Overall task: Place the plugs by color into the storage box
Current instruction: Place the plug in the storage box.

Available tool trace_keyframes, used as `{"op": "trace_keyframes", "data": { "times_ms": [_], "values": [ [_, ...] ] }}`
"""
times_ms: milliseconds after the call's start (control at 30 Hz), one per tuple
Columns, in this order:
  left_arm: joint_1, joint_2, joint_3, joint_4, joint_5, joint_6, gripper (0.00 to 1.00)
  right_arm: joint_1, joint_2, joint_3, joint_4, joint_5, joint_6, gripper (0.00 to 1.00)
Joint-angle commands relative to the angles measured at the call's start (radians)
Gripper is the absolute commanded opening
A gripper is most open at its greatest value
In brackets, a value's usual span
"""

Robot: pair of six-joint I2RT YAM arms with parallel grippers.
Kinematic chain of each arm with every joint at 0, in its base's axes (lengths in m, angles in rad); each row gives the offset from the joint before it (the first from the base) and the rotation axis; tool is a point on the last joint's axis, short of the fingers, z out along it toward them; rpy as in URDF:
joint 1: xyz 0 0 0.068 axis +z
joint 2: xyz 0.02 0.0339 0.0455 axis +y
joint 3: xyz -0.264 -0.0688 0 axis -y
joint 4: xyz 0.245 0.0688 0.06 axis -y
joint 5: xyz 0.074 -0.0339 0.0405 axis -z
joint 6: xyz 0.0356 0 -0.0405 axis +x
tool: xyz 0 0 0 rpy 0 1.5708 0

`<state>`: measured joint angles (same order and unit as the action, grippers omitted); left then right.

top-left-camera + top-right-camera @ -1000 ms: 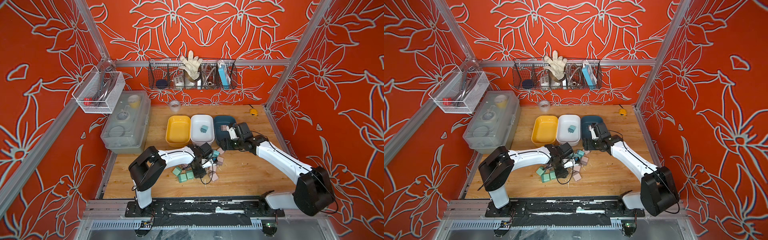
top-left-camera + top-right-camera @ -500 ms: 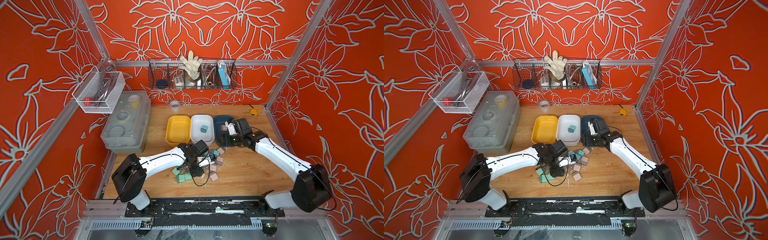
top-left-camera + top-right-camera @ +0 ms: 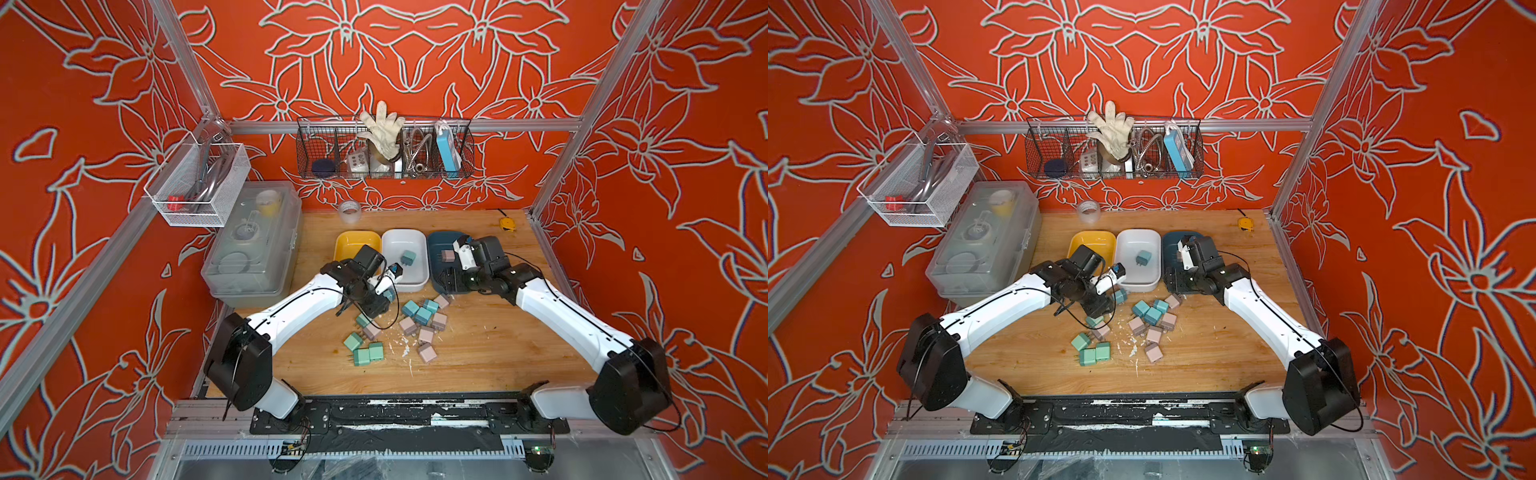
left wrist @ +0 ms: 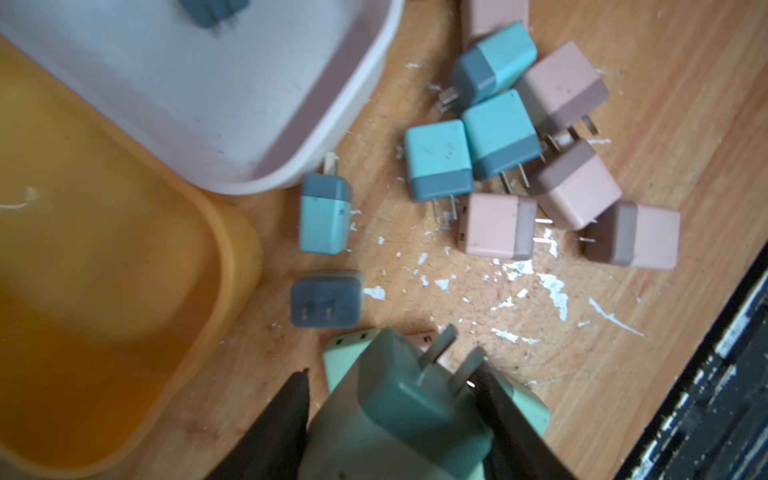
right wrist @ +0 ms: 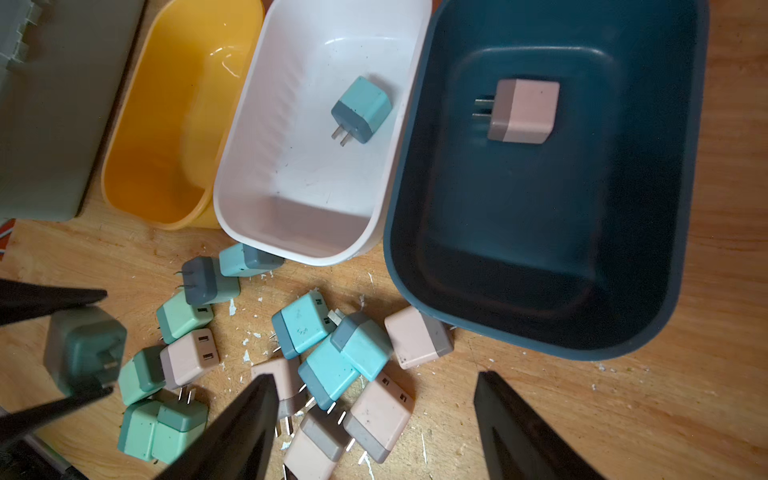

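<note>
Mint-green plug (image 4: 399,415) is clamped in our left pincer (image 4: 390,382), prongs away from the wrist; the empty yellow tray (image 3: 353,243) lies just beyond and slightly left, nearer this arm. Farther right, our right pincer (image 5: 374,376) hangs open and empty by the dark blue tray (image 5: 540,249).

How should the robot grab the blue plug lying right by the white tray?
Probably from above, pinching the blue plug across its two long sides. Its prongs point at the white tray and another plug crowds the other end.
</note>
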<state>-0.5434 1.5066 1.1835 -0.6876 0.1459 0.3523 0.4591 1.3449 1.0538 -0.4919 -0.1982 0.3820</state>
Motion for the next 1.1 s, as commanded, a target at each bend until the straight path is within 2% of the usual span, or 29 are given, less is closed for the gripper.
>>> {"op": "trace_keyframes", "data": {
  "times_ms": [0,267,500,733,967,1067],
  "values": [
    [0.029,-0.011,0.040,0.034,-0.013,-0.046,0.34,0.005,-0.007,0.023,-0.010,0.026,-0.024,0.80],
    [0.098,0.047,0.119,0.103,-0.021,-0.110,0.34,0.005,-0.035,0.014,0.028,0.004,-0.022,0.80],
    [0.210,0.150,0.173,0.165,-0.033,-0.137,0.34,0.006,-0.002,-0.001,0.053,-0.034,-0.018,0.80],
    [0.319,0.348,0.266,0.239,0.001,-0.184,0.36,0.005,0.007,-0.002,0.075,-0.051,-0.010,0.80],
    [0.360,0.494,0.364,0.272,-0.001,-0.209,0.39,0.006,0.014,0.000,0.063,0.008,-0.047,0.80],
    [0.367,0.549,0.426,0.263,-0.012,-0.212,0.46,0.006,0.023,0.002,0.062,0.016,-0.057,0.80]
  ]
}}
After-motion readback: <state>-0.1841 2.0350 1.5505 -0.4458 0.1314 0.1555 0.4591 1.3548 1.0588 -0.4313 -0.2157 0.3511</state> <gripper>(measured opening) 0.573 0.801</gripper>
